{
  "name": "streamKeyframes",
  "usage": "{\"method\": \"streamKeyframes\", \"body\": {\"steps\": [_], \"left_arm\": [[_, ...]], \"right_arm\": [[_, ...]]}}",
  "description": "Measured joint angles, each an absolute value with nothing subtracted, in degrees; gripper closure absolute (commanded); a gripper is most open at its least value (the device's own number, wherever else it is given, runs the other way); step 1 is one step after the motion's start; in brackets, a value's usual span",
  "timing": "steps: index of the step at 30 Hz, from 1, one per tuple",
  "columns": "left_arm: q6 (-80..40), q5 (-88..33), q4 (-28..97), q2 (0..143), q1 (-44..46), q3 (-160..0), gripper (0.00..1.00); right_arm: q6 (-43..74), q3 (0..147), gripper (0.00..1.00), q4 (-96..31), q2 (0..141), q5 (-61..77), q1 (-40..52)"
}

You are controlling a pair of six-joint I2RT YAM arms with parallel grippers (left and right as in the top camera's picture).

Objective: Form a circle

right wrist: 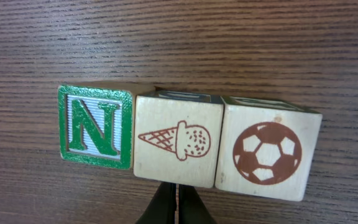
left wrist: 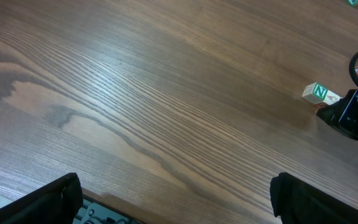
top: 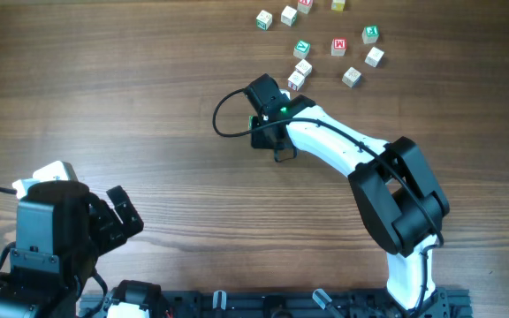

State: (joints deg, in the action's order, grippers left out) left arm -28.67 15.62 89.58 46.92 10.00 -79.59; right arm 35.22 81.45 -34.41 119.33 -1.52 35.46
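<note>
Three small wooden cubes lie touching in a straight row: a green N cube (right wrist: 96, 127), an ice-cream cube (right wrist: 178, 147) and a football cube (right wrist: 269, 152). They make no circle. My right gripper (right wrist: 176, 198) is shut, empty, its tips against the near edge of the ice-cream cube. From overhead the same row runs from the N cube (top: 302, 48) in beneath the right gripper (top: 286, 87). Near the table's front left, my left gripper (top: 113, 216) stands wide open and empty, far from the cubes. The left wrist view shows its fingers (left wrist: 55, 199) over bare wood and the N cube (left wrist: 319, 93) far off.
Several more letter cubes lie scattered at the back right, among them a red-marked one (top: 339, 45), a green one (top: 370, 34) and a pale one (top: 352, 77). The right arm (top: 396, 194) reaches diagonally across the right half of the table. A black rail (top: 325, 305) runs along the front edge.
</note>
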Motion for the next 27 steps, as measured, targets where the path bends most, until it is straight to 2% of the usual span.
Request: {"method": "streamKeyframes", "body": {"steps": [27], "left_arm": [[-28.7, 15.6, 89.6, 46.9, 10.0, -79.6, 0.0]], "right_arm": [[35.2, 81.4, 0.95, -33.5, 119.3, -2.0, 35.5]]}}
